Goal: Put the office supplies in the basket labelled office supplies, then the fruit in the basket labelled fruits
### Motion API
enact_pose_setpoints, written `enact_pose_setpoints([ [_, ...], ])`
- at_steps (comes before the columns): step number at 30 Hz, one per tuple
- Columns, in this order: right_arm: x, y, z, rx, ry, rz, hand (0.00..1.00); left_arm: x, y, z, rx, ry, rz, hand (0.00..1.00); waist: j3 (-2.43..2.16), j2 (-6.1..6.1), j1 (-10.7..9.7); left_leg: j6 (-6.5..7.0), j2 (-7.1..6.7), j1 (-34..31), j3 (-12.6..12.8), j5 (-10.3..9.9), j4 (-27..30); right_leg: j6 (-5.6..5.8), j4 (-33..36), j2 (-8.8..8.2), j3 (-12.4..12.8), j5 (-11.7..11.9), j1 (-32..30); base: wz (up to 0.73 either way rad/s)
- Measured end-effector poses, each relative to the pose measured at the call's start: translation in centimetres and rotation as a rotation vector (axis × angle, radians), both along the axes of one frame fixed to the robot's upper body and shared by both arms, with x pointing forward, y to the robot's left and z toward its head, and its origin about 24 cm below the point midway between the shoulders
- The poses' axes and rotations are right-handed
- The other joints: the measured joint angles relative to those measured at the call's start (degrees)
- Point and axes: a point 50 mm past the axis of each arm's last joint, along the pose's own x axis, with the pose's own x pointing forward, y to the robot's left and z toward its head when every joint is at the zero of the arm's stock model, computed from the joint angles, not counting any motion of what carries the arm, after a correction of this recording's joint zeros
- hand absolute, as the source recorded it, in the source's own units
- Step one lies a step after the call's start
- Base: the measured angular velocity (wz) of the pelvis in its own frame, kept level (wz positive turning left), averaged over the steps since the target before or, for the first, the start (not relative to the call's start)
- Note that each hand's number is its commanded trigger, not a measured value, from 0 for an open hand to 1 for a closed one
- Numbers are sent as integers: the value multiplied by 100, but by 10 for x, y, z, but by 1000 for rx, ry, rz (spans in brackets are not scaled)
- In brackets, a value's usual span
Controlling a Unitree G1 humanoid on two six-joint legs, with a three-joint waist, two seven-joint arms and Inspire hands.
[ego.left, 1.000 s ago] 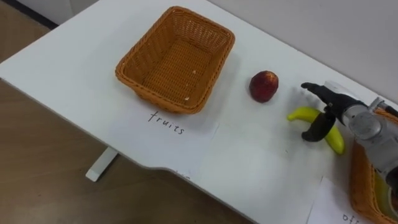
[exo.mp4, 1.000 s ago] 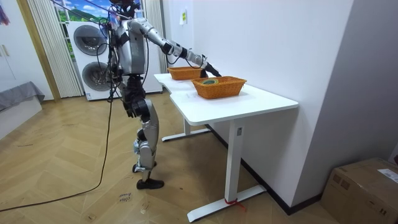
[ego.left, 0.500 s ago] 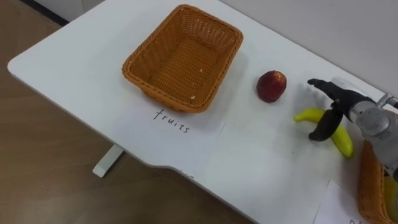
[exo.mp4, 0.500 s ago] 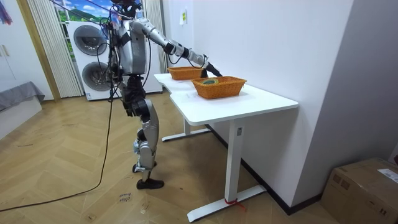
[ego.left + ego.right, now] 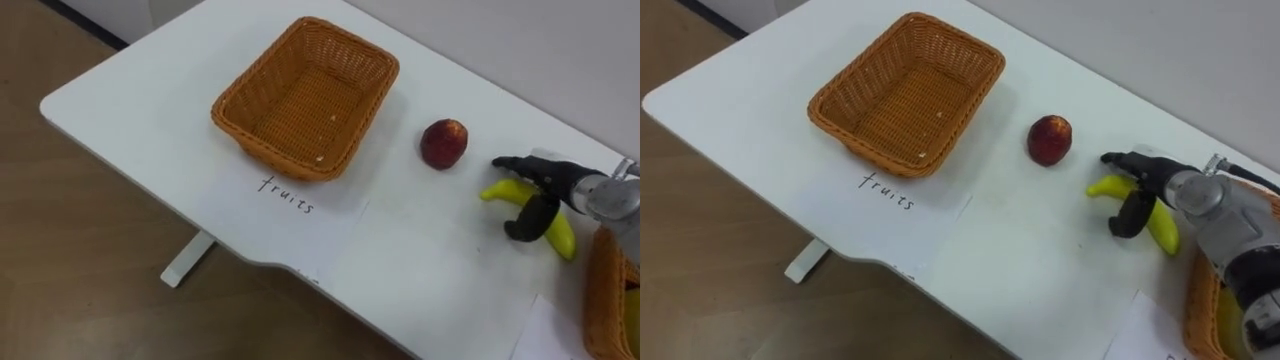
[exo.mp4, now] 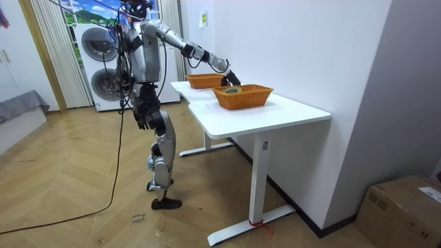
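Observation:
A yellow banana (image 5: pixel 502 189) lies on the white table (image 5: pixel 420 260), right of a red apple (image 5: pixel 443 143). My right hand (image 5: pixel 560 185) reaches in from the right and straddles the banana's middle. Its fingers stretch over the far side, the thumb hangs at the near side, and it is open. An empty wicker basket (image 5: pixel 305 100) stands further left, with a handwritten paper label (image 5: pixel 290 195) in front of it. In the room view I stand at the table's long side with my right arm stretched over the table.
A second wicker basket (image 5: pixel 605 300) shows at the right edge with something yellow in it, and a paper sheet (image 5: pixel 560 335) lies before it. The table's near edge runs diagonally above wooden floor (image 5: pixel 90 270). A pale wall lies behind the table.
The whole eye view has shifted a little. My right hand's fingers have sunk slightly towards the banana. Banana and apple have stayed where they lay.

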Motion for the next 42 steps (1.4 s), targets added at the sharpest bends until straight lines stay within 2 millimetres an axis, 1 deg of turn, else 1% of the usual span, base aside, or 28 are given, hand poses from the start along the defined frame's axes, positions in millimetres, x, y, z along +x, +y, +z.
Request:
enact_pose_setpoints([
  [4, -1, -1, -2, 2, 16, -8, 0, 0, 0, 0, -11, 9, -2, 0, -1, -38, 20, -2, 3, -4, -5, 2, 2, -19, -1, 4, -4, 12, 0, 0],
  [6, -1, -1, -2, 3, 22, -9, 0, 0, 1, 0, -14, 12, -4, 0, 9, -62, 27, -2, 3, -7, -5, 2, 4, -22, -1, 4, -5, 14, 0, 0],
  [9, -1, -1, -2, 4, 25, -10, 0, 0, 2, 1, -18, 16, -6, 0, 36, -117, 39, -2, 3, -13, -8, 2, 8, -25, -4, 6, -7, 15, -1, 0],
  [13, -2, -1, -3, 5, 29, -13, 0, 0, 2, 1, -19, 18, -9, 0, 42, -141, 53, -2, 2, -13, -10, 2, 11, -26, -6, 6, -10, 16, 0, 0],
  [14, -2, -1, -3, 5, 30, -13, 26, 0, 2, 1, -18, 17, -9, 0, 42, -141, 55, -2, 2, -13, -10, 2, 12, -26, -6, 6, -10, 16, 0, 0],
  [16, -2, -1, -3, 5, 30, -13, 100, 1, 3, 2, -15, 16, -11, 0, 41, -141, 58, -2, 3, -12, -10, 2, 13, -26, -6, 7, -10, 16, 2, 0],
  [19, -2, -2, -2, 3, 27, -17, 100, 1, 6, 3, -9, 16, -13, 0, 41, -141, 71, -2, 3, -10, -10, 2, 14, -26, -6, 7, -10, 16, 5, 0],
  [23, 4, -7, 7, -10, -9, -59, 100, 1, 9, 4, -1, 20, -17, 0, 41, -141, 81, -2, 3, -1, -13, 2, 14, -26, -10, 9, -12, 16, 17, 0],
  [33, 4, -10, 8, -17, -27, -82, 100, 1, 9, 5, 1, 19, -17, 0, 26, -161, 75, -1, 6, 3, -10, 2, -10, -26, -27, 13, -8, 16, 6, 0],
  [36, 0, -12, 4, -10, -4, -95, 100, 2, 9, 5, 1, 18, -17, 0, 16, -174, 73, -1, 7, 12, -7, 2, -10, -27, -51, 16, -10, 18, 28, 0],
  [42, -7, -12, -6, 8, 46, -93, 100, 3, 9, 5, 3, 18, -13, 0, 25, -161, 66, 1, 10, 247, 5, -1, -71, -32, -117, 29, -9, 22, 256, 0],
])
